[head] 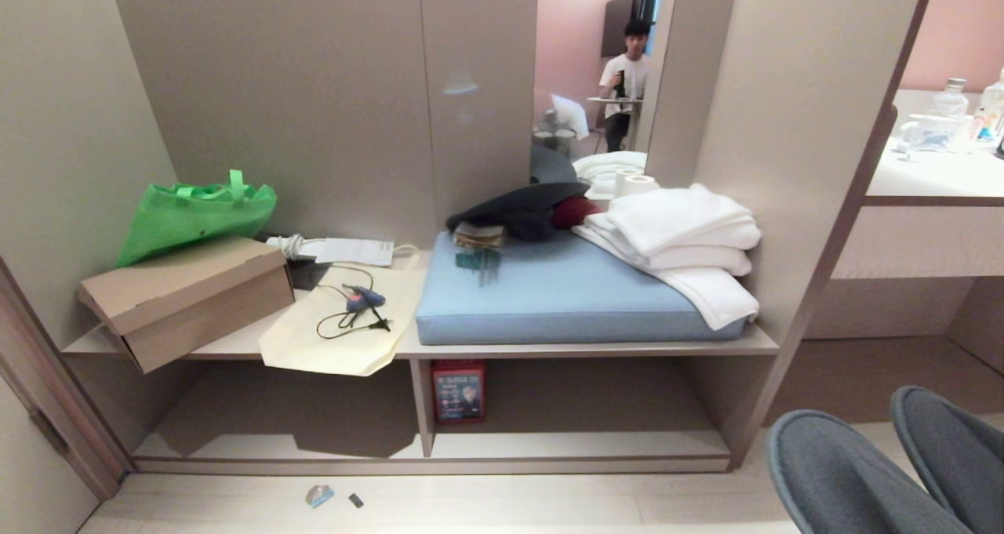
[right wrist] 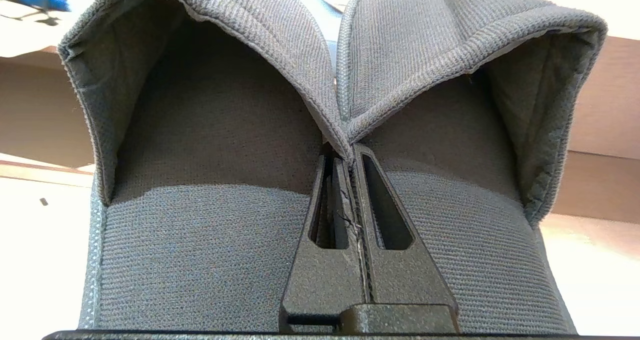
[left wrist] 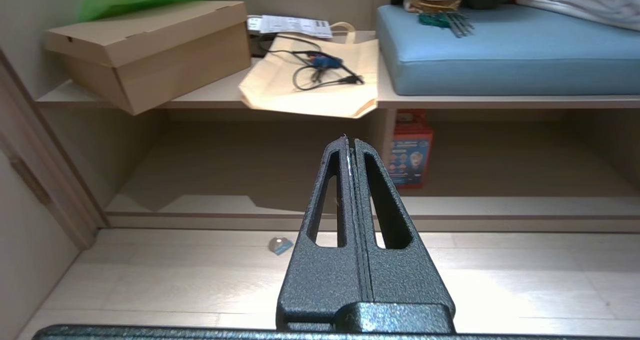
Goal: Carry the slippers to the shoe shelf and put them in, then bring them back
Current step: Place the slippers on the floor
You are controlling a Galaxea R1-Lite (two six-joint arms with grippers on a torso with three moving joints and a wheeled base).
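- While you are looking down through the head camera, the slippers (head: 878, 471) are showing at the lower right, toes pointing up and forward, side by side and touching; they are sitting off the floor, in front of the unit and to the right of it.
- Your right gripper (right wrist: 352, 153) is clamping the pair where the two inner edges meet — one finger is reaching inside each slipper (right wrist: 210, 130), with the folded fabric pinched between them; the open backs are facing the wrist camera.
- Your left gripper (left wrist: 350, 141) is clenched on nothing, fingers pressed flat together; it is pointing toward the shoe shelf (head: 580, 444) and hanging above the pale floor (left wrist: 150, 275).
- That low cubby is standing ahead of you, split by a vertical divider (head: 423, 405); a red box (head: 459, 390) is standing upright just right of the divider, toward the front.
- On the bench board above, a cardboard box (head: 184, 299) is overhanging the left front edge; a cream tote bag (head: 345, 322) with a black cable (head: 349, 314) on it is drooping over the edge beside it; a green bag (head: 196, 212) is leaning behind the box.
- A blue cushion (head: 557, 295) is lying on the right half — folded white towels (head: 682, 244) are piled on its right end.
- Two small scraps (head: 320, 495) are lying on the floor before the unit; a person (head: 627, 87) is showing in the mirror behind.
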